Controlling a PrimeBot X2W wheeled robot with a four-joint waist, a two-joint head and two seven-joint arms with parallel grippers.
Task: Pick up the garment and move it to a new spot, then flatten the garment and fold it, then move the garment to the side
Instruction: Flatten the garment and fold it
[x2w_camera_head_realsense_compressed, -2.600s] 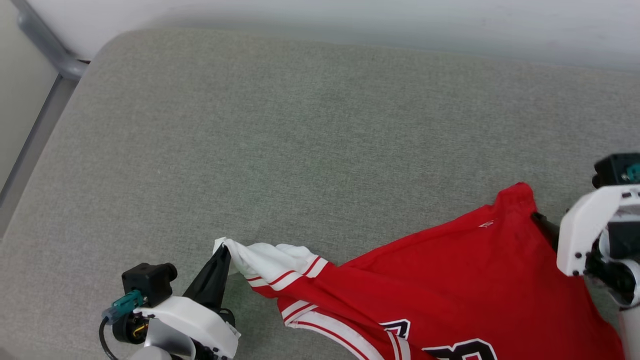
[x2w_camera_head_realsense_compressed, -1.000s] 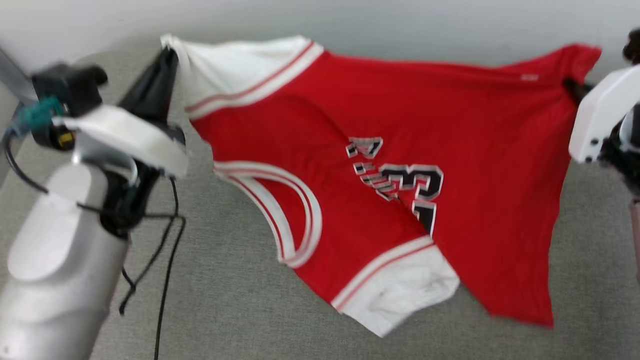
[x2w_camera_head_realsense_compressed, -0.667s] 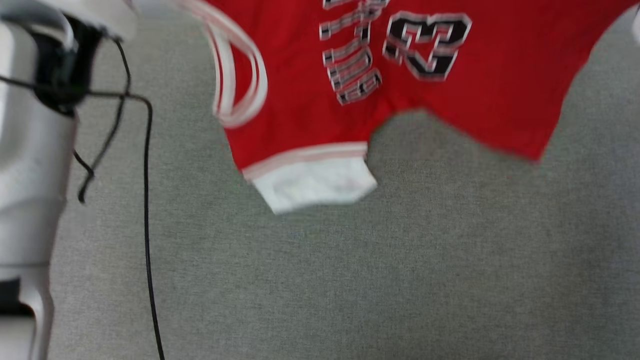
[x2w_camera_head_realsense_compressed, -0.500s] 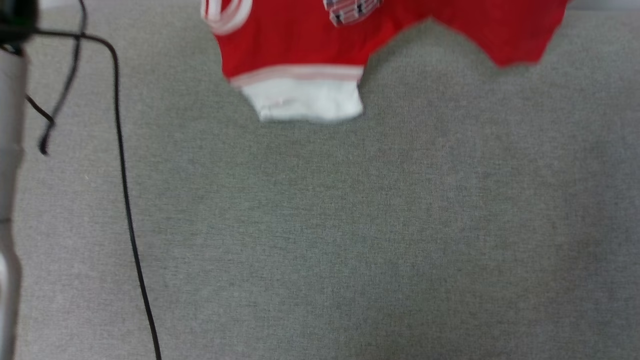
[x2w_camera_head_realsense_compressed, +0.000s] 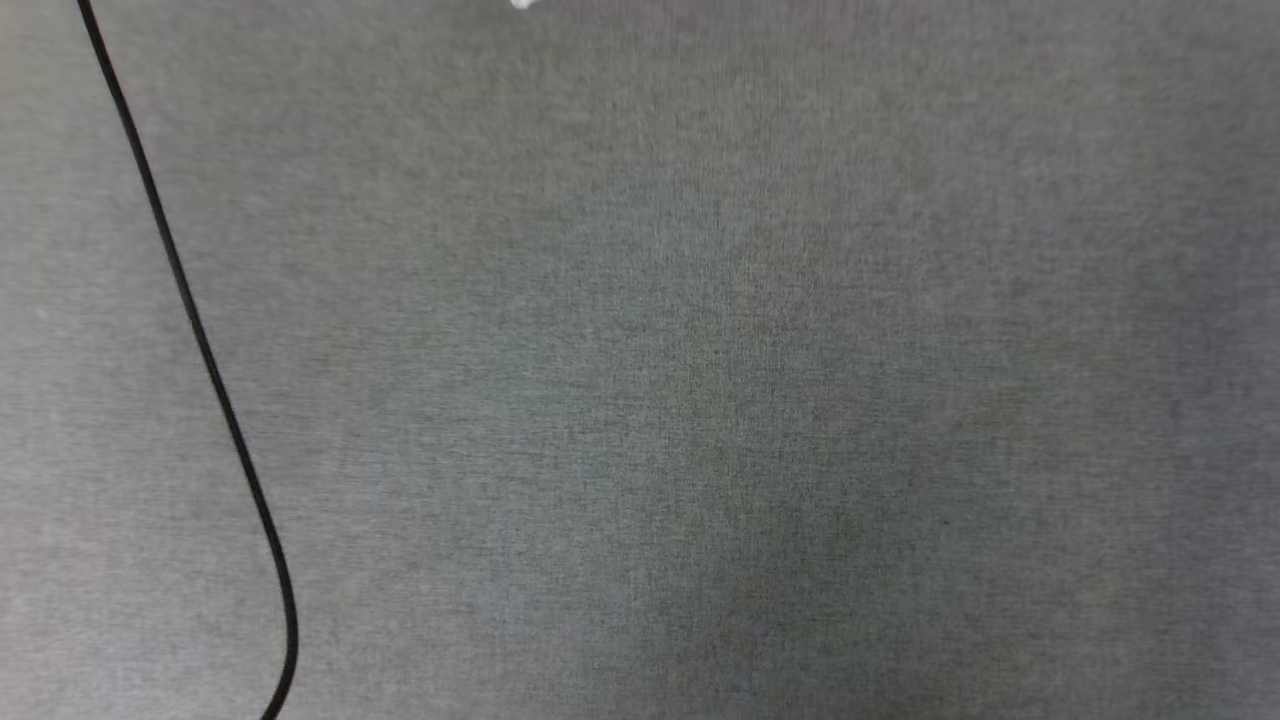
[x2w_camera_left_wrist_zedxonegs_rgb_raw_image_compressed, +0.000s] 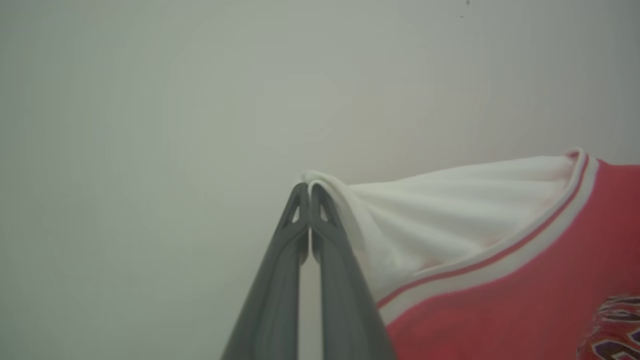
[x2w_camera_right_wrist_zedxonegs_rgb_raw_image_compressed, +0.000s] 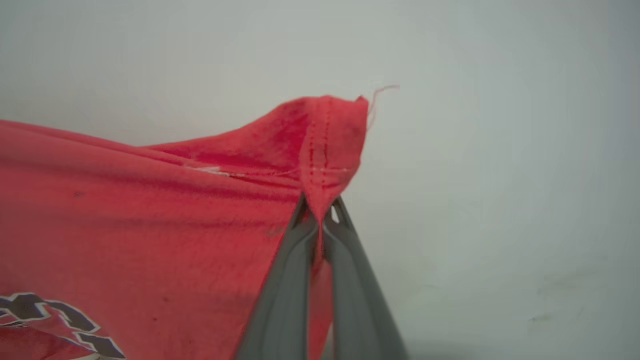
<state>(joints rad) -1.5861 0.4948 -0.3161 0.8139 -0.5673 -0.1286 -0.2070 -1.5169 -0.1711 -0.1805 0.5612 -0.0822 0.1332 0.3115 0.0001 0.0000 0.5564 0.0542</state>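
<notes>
- Left gripper: both dark fingers are pressed together at the tips, pinching the edge of a white sleeve; the fingers point toward a plain pale wall
- Garment: a red jersey held at two points, one by each gripper; in the left wrist view it spreads away to the right of the fingers, the sleeve drawn taut into folds, with red-and-white striped trim where the white meets the red
- Right gripper: the fingers are closed tip to tip on a stitched red corner of the jersey, which bunches up above the tips; they also point at the pale wall
- Loose thread: curls off the top of that pinched corner
- Lettering: black with a white outline, at the lower left of the right wrist view, cut by the frame edge
- Grey fabric surface: seen in the head view, looking down
- Black cable: hangs in a curve across the left side of the head view
</notes>
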